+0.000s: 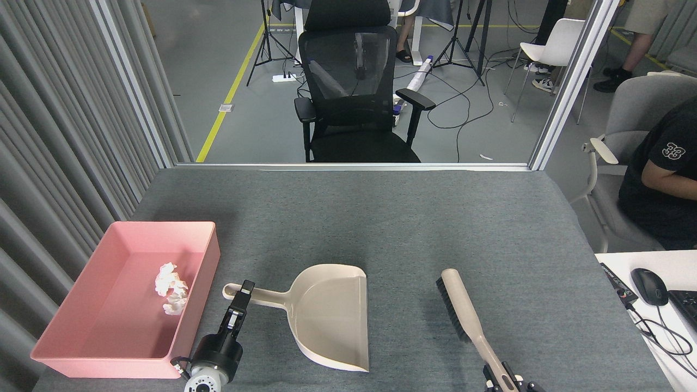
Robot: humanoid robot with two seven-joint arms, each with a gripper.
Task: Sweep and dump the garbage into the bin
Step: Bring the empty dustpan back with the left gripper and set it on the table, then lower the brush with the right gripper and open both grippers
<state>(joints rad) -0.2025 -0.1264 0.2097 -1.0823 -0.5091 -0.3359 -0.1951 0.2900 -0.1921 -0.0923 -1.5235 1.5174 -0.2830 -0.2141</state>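
The pink bin [111, 321] stands at the table's front left. The garbage [171, 289], small crumpled white paper wads, lies inside it near its right wall. To the bin's right, a beige dustpan [332, 321] lies flat with an empty scoop and its handle pointing left. My left gripper [245, 288] is shut on that handle near its end. A beige brush [462, 307] with black bristles slants over the table to the right of the dustpan. My right gripper [503, 377], at the bottom edge, is shut on its handle.
A black office chair [354, 92] stands beyond the table's far edge. A seated person [661, 185] is at the right, next to a white desk with a mouse [649, 286]. Grey curtain [60, 136] lines the left side.
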